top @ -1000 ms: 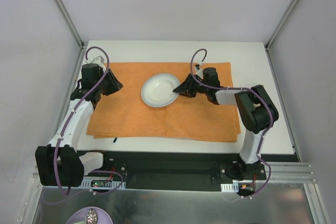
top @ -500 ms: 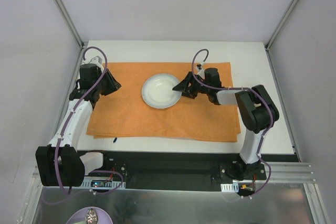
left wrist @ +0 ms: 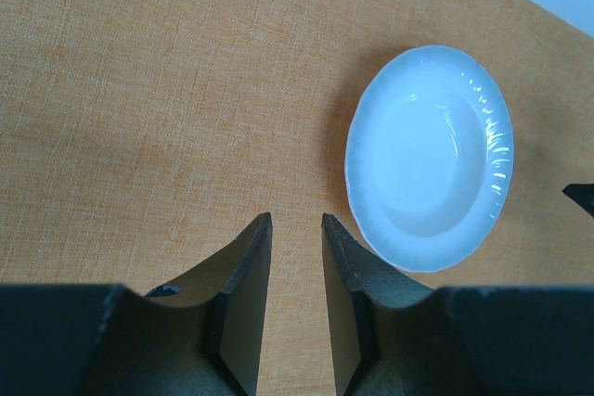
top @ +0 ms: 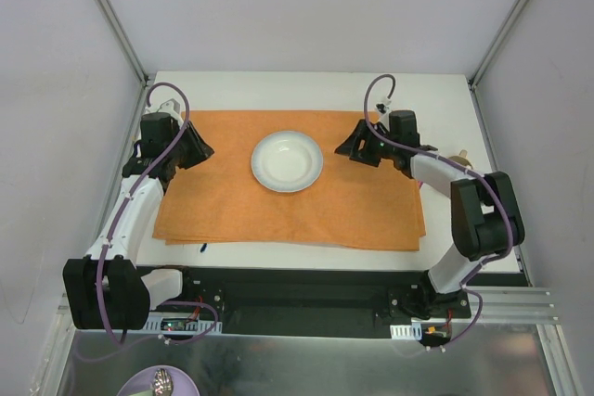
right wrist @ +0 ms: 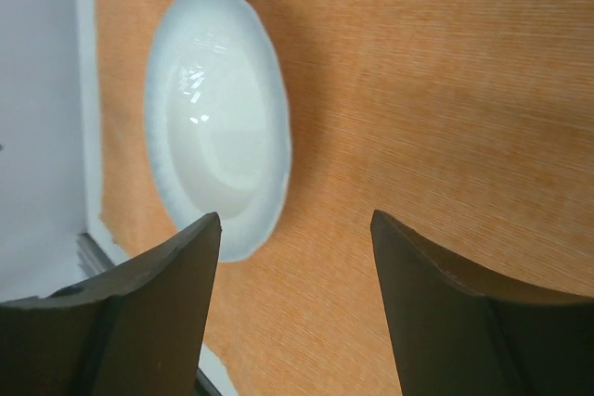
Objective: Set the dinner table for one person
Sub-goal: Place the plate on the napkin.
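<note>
A white plate (top: 287, 160) lies flat on the orange placemat (top: 278, 215), which is spread on the white dinner table (top: 278, 88). My right gripper (top: 355, 146) is to the right of the plate, apart from it. In the right wrist view this gripper (right wrist: 295, 215) stands open, with only cloth between its fingers, and the plate (right wrist: 218, 173) is ahead to the left. My left gripper (top: 191, 147) hovers over the cloth left of the plate. The left wrist view shows its jaws (left wrist: 296, 220) a narrow gap apart with nothing in them, the plate (left wrist: 429, 159) up to the right.
Metal rails and grey walls close the table in on the left, right and back. A small dark object (top: 202, 248) lies at the cloth's front edge. A purple dish (top: 160, 383) holding something metallic sits on the metal shelf in front of the left arm's base.
My right gripper opened, let go of the plate's right rim and drew back to the right. The plate settled flat on the cloth. The left arm stayed where it was.
</note>
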